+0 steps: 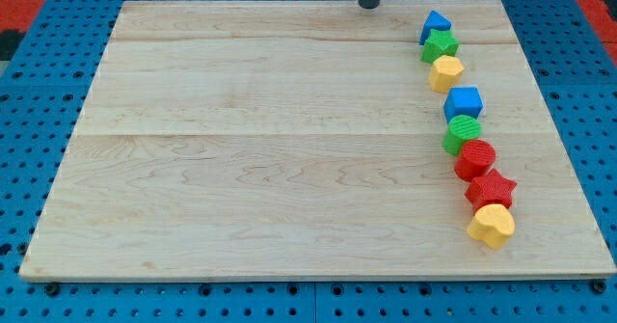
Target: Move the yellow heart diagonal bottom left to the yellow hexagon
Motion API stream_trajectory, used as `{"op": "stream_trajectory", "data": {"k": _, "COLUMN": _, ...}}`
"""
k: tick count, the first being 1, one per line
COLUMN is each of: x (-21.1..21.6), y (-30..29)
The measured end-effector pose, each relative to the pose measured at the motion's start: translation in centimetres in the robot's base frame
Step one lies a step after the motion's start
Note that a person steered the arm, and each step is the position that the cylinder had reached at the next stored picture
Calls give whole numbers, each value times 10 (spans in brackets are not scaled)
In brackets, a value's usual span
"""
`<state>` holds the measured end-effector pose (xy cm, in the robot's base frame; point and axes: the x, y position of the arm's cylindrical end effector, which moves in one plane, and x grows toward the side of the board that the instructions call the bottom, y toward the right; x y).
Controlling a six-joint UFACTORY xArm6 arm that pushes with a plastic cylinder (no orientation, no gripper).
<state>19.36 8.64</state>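
Observation:
The yellow heart (493, 225) lies at the bottom of a curved line of blocks near the board's right edge. The yellow hexagon (446, 71) sits near the top of that line. My tip (369, 5) is at the board's top edge, left of the line and well apart from every block. It is far above and to the left of the yellow heart. It touches nothing.
From top down, the line holds a blue triangle-like block (435, 24), a green star (441, 45), the yellow hexagon, a blue cube (464, 102), a green cylinder (462, 133), a red cylinder (475, 158), a red star (491, 188) and the heart. The wooden board (241, 159) lies on a blue pegboard.

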Motion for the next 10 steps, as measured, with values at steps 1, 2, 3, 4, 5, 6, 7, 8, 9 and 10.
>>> {"op": "stream_trajectory", "data": {"k": 1, "x": 0, "y": 0}}
{"op": "stream_trajectory", "data": {"k": 2, "x": 0, "y": 0}}
{"op": "stream_trajectory", "data": {"k": 3, "x": -1, "y": 2}}
{"op": "stream_trajectory", "data": {"k": 4, "x": 0, "y": 21}}
{"op": "stream_trajectory", "data": {"k": 5, "x": 1, "y": 134}}
{"op": "stream_trajectory", "data": {"k": 6, "x": 20, "y": 219}}
{"op": "stream_trajectory", "data": {"k": 7, "x": 163, "y": 254}}
{"op": "stream_trajectory", "data": {"k": 8, "x": 287, "y": 256}}
{"op": "stream_trajectory", "data": {"k": 9, "x": 380, "y": 243}}
{"op": "stream_trajectory", "data": {"k": 10, "x": 399, "y": 178}}
